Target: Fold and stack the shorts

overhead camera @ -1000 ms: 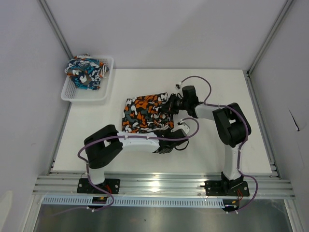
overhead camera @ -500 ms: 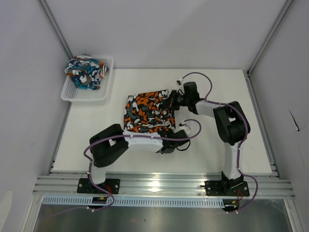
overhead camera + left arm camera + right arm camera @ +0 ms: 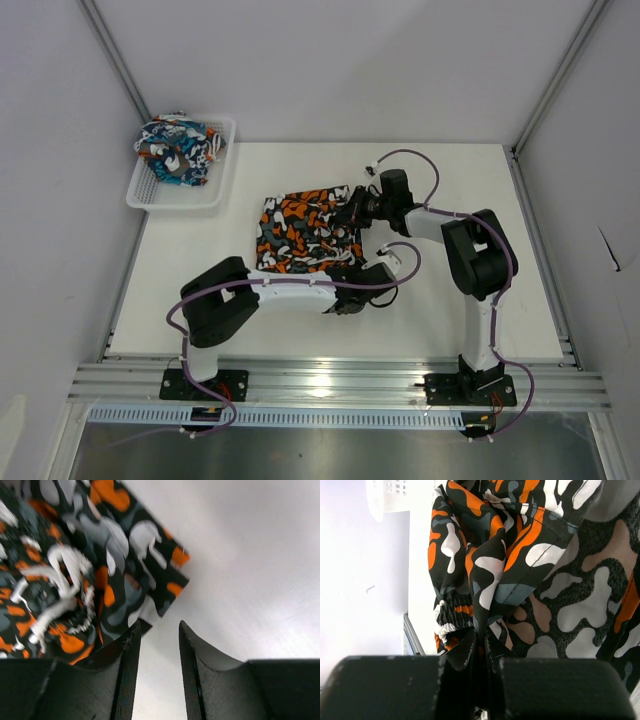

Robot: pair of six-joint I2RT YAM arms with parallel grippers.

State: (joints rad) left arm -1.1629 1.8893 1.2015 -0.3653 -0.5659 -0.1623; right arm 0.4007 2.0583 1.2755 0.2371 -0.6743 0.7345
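Looking from above, you have the camouflage shorts lying mostly flat in the middle of the table, long axis running left to right. The right gripper is at their far right corner and the left gripper at their near right corner. Both arms crowd the right side, while the cloth's left edge has bare table beside it. The cartoon-print shorts sit bunched in the basket at the far left, well apart. From the left wrist, your left gripper stands narrowly parted with nothing between the jaws, and the shorts' corner lies just ahead and to the left, touching one finger's edge. From the right wrist, your right gripper is pinched onto a raised fold of the camouflage shorts. A fold toward the left looks the freest path to me, provided the left jaws first catch that corner.
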